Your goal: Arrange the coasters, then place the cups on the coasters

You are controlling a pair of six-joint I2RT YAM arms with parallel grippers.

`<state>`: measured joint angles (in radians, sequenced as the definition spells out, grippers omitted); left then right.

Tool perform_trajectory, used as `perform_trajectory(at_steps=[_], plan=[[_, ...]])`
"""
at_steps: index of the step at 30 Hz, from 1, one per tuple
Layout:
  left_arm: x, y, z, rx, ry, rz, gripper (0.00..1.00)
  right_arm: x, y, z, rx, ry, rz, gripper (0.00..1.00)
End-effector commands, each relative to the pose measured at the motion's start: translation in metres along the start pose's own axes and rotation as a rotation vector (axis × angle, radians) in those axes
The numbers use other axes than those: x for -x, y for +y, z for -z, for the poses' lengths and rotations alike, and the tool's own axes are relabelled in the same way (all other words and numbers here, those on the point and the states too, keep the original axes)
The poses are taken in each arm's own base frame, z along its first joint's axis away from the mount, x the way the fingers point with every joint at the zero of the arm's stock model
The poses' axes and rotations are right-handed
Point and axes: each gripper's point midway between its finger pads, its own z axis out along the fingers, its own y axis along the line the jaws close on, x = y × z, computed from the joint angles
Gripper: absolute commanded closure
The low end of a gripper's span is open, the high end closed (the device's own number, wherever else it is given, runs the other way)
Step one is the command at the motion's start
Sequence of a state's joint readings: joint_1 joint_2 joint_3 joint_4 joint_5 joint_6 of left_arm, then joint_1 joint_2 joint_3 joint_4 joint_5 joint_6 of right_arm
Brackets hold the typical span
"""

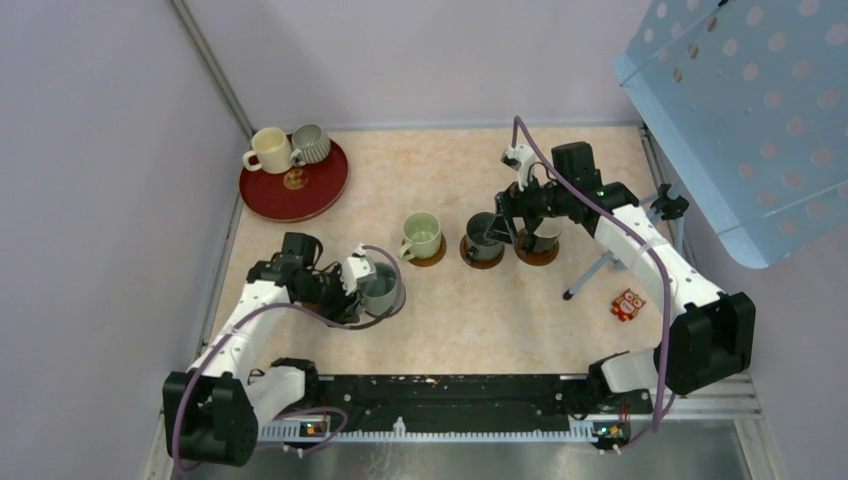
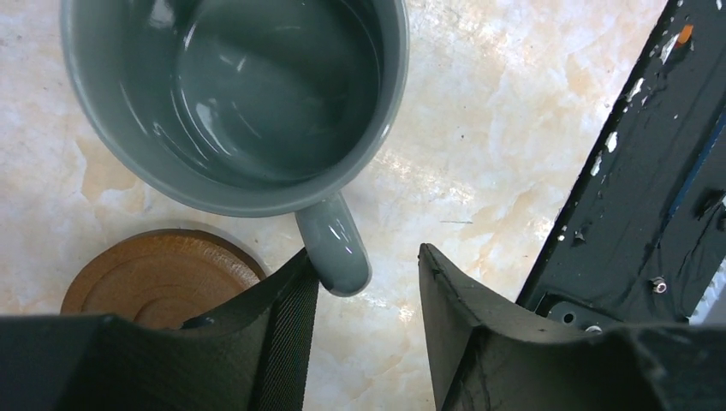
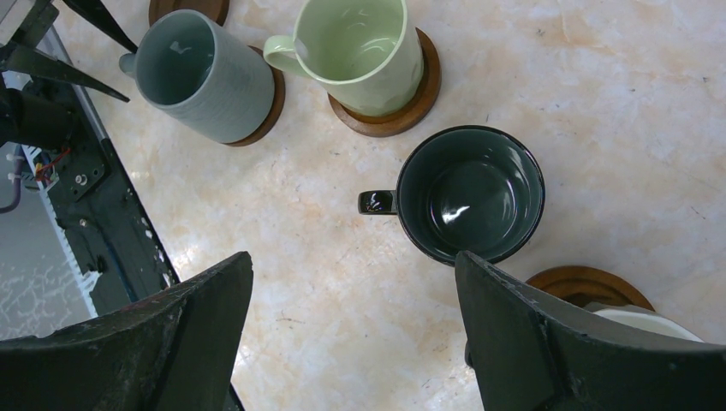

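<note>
Risk: left gripper [image 2: 366, 257] half-open around handle of grey-green cup [image 2: 231, 94], nothing clamped; I could twist it off its coaster [image 3: 272, 96]. Right gripper [image 3: 353, 257] wide, empty.

Your top view looks down from above and behind the arm bases, far enough back to take in the whole bench [image 1: 480, 300]. Your left wrist view faces down, very close, past the left hand [image 2: 368, 274] onto the grey cup [image 2: 231, 86]. Your right wrist view sits higher, facing down past the right hand [image 3: 353, 261]. All 3 views share that grey cup.
</note>
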<state>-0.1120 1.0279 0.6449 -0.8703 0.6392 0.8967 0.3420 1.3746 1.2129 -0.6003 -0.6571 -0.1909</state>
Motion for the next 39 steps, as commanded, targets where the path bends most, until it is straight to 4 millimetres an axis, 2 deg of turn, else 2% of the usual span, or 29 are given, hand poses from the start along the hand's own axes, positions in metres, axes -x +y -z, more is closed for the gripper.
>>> perform_trajectory(at_steps=[1, 3, 6, 7, 9, 11, 13, 16, 20, 25, 30, 35, 39], plan=[[0.023, 0.007, 0.011, 0.002, -0.034, 0.001, 0.45, 0.016, 0.004, 0.009, 0.005, -0.050, 0.046, 0.13], [0.029, 0.018, 0.018, 0.036, -0.014, -0.010, 0.38, 0.015, 0.003, 0.008, 0.006, -0.046, 0.043, 0.13], [0.045, 0.039, 0.033, 0.082, -0.025, -0.034, 0.21, 0.015, 0.003, 0.007, 0.009, -0.042, 0.041, 0.13], [0.053, 0.046, 0.039, 0.086, -0.039, -0.034, 0.19, 0.015, 0.003, 0.008, 0.009, -0.041, 0.044, 0.13], [0.069, 0.060, 0.052, 0.082, -0.078, -0.011, 0.18, 0.015, 0.002, 0.007, 0.011, -0.036, 0.044, 0.13], [0.083, 0.081, 0.069, 0.087, -0.137, 0.053, 0.19, 0.014, 0.001, 0.006, 0.007, -0.030, 0.046, 0.13], [0.098, 0.111, 0.085, 0.114, -0.195, 0.128, 0.21, 0.013, -0.001, 0.005, 0.003, -0.028, 0.048, 0.13], [0.104, 0.170, 0.103, 0.222, -0.227, 0.269, 0.24, 0.012, -0.004, 0.002, -0.001, -0.024, 0.051, 0.13], [0.101, 0.248, 0.123, 0.428, -0.258, 0.367, 0.25, 0.010, -0.008, 0.000, -0.008, -0.018, 0.057, 0.13], [0.095, 0.318, 0.137, 0.594, -0.255, 0.372, 0.24, 0.007, -0.010, -0.003, -0.012, -0.017, 0.065, 0.13], [0.070, 0.368, 0.131, 0.647, -0.227, 0.433, 0.25, 0.008, -0.009, -0.005, 0.002, -0.024, 0.069, 0.13], [0.041, 0.416, 0.147, 0.805, -0.251, 0.488, 0.26, 0.006, -0.009, -0.006, 0.008, -0.025, 0.074, 0.13], [0.023, 0.443, 0.153, 0.871, -0.235, 0.447, 0.24, 0.005, -0.009, -0.008, 0.018, -0.021, 0.079, 0.13]])
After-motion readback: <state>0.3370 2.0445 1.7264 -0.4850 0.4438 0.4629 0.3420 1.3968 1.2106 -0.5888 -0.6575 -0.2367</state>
